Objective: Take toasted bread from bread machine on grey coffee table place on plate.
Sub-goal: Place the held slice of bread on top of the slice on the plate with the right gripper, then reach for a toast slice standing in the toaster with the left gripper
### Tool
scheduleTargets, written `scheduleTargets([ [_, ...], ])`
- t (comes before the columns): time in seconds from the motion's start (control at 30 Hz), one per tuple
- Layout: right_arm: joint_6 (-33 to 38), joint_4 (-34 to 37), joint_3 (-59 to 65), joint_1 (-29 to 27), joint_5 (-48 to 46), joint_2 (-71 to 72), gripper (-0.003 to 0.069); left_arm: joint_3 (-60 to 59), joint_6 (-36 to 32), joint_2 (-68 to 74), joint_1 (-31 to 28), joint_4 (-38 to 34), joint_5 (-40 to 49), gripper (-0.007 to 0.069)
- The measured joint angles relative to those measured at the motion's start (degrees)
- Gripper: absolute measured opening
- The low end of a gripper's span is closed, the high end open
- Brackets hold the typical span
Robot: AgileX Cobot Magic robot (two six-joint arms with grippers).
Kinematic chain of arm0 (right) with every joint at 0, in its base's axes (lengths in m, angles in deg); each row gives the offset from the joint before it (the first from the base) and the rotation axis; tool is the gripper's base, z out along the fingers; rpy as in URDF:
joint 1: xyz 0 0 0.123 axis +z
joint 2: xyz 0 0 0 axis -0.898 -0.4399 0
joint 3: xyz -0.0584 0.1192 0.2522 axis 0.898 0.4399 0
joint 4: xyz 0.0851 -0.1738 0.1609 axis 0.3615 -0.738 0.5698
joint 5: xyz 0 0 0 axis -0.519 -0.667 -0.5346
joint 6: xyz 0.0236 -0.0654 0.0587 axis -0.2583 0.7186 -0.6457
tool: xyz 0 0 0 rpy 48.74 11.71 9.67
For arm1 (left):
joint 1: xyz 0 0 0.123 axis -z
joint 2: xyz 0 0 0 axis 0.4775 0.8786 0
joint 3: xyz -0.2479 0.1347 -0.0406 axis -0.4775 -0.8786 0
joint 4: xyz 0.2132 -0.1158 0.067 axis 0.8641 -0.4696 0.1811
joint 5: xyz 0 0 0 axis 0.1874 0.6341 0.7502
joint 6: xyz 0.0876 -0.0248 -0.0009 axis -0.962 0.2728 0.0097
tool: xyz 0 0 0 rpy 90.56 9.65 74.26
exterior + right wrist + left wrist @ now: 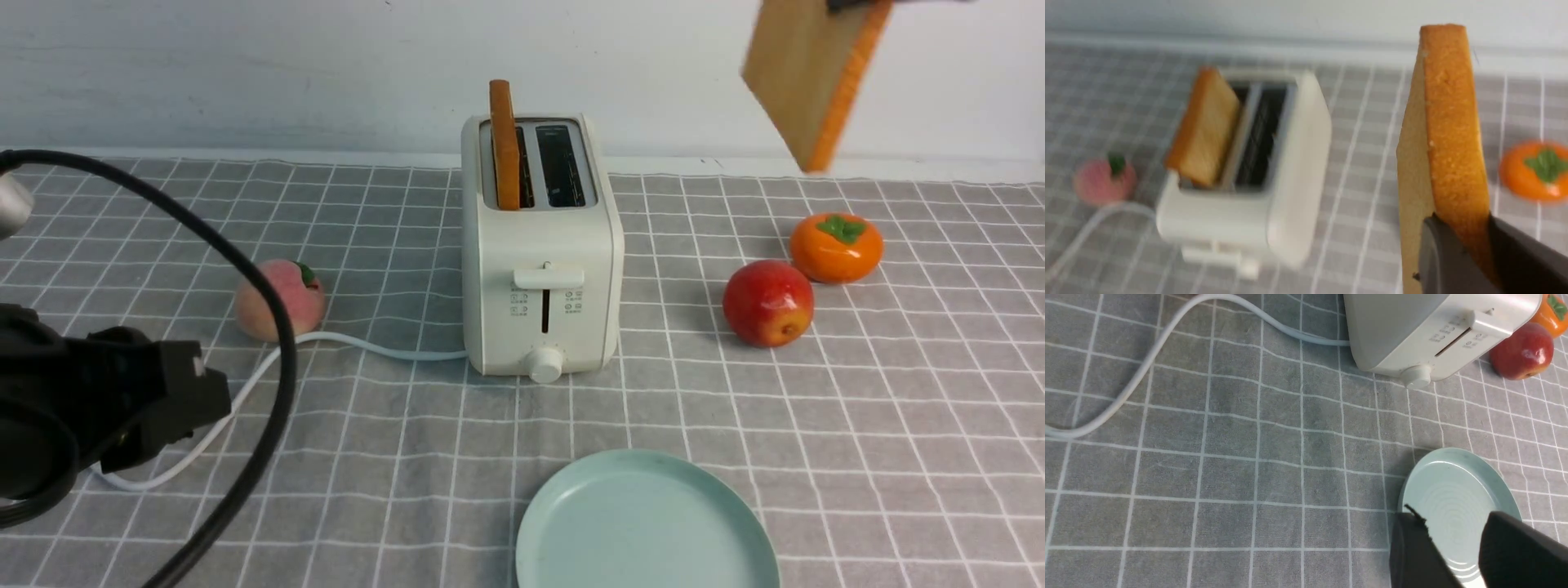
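Note:
The cream-white bread machine [543,286] stands mid-table on the grey coffee table [898,449]. One slice of toasted bread [504,155] stands upright in its left slot; the right slot is empty. A second slice [804,73] hangs tilted high at the far right, and my right gripper [1461,222] is shut on its crust edge [1453,122]. The mint-green plate [645,523] lies empty at the front, before the bread machine. My left gripper [1451,516] hovers high above the table, well left of the plate, jaws apart with nothing between them.
A pink peach [277,298] lies left of the bread machine beside its white cord [367,347]. A red apple [767,302] and an orange persimmon [835,245] sit to the right. My left arm [122,400] and its black cable [269,327] fill the front left.

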Motion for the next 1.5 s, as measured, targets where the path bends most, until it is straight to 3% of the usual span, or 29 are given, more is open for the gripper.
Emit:
scheduleTargets([
  [0.13,0.15,5.92,7.27,1.22,-5.00,-0.10,0.0092,0.00,0.00,0.00,0.00,-1.35,0.00,0.0239],
  [0.2,2.78,14.02,13.57,3.55,-5.30,-0.30,0.0092,0.00,0.00,0.00,0.00,-1.75,0.00,0.0239],
  [0.23,3.19,14.75,14.74,3.79,-5.30,-0.35,0.0092,0.00,0.00,0.00,0.00,-1.80,0.00,0.0239],
  [0.3,9.74,23.87,22.11,7.25,-5.30,-0.36,0.0092,0.00,0.00,0.00,0.00,-1.91,0.00,0.0239],
  [0.37,13.49,28.18,26.58,8.80,-4.49,-0.36,0.0092,0.00,0.00,0.00,0.00,-1.97,0.00,0.0239],
  [0.57,21.50,34.18,36.89,10.49,4.82,-0.36,0.0092,0.00,0.00,0.00,0.00,-1.97,1.44,0.0239],
  [0.73,22.76,34.23,41.73,10.49,11.39,-0.36,0.0099,0.00,-0.04,0.00,0.00,-1.97,2.36,0.0239],
  [0.97,22.81,33.12,43.90,10.49,14.58,-0.18,0.0230,0.00,-0.06,0.00,0.00,-1.97,2.09,0.0239],
  [1.07,22.81,30.42,43.90,10.13,16.28,1.67,0.0377,0.00,0.58,0.00,0.00,-1.97,-1.58,0.0239],
  [1.13,22.75,29.49,43.90,9.67,16.93,2.95,0.0430,0.00,1.30,0.00,0.00,-1.97,-3.77,0.0243],
  [1.17,22.27,27.85,43.90,8.35,17.73,5.16,0.0498,0.00,2.23,0.13,0.00,-1.97,-7.01,0.0253],
  [1.27,21.21,25.65,43.90,4.83,18.54,10.00,0.0594,0.05,2.47,1.55,0.00,-3.71,-13.02,0.0274],
  [1.37,21.02,25.49,43.90,1.04,17.62,15.90,0.0636,1.84,-0.36,5.87,0.00,-7.68,-17.07,0.0292],
  [1.5,20.98,26.63,43.90,-0.75,13.66,22.09,0.0621,7.68,-6.18,13.20,0.00,-10.89,-18.57,0.0299],
])
